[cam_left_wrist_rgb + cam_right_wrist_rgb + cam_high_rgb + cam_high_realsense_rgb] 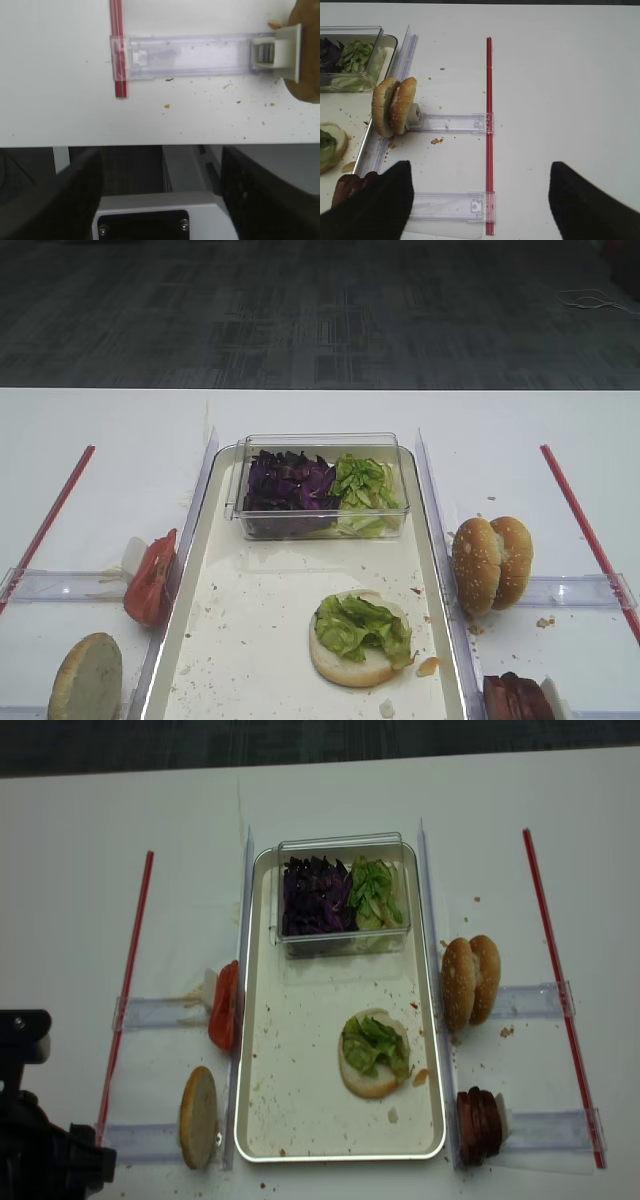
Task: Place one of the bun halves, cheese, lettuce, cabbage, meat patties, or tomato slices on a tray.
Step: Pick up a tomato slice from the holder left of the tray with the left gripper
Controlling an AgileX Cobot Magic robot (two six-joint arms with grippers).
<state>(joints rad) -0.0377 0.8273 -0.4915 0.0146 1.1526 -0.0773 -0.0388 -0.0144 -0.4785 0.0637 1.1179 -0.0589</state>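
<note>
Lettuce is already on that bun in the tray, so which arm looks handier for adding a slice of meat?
The right, probably. The meat patties stand just outside the tray on the right, and the right pincer hovers open beside them.

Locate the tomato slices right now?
In the realsense view, the tomato slices stand on edge just outside the tray's left rim, above the lone bun half.

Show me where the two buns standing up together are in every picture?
Exterior high: bun halves right of the tray.
Right wrist: upper left.
Left wrist: not visible.
Exterior high (realsense): right of centre.
Shared landmark: the red strip to their right.
</note>
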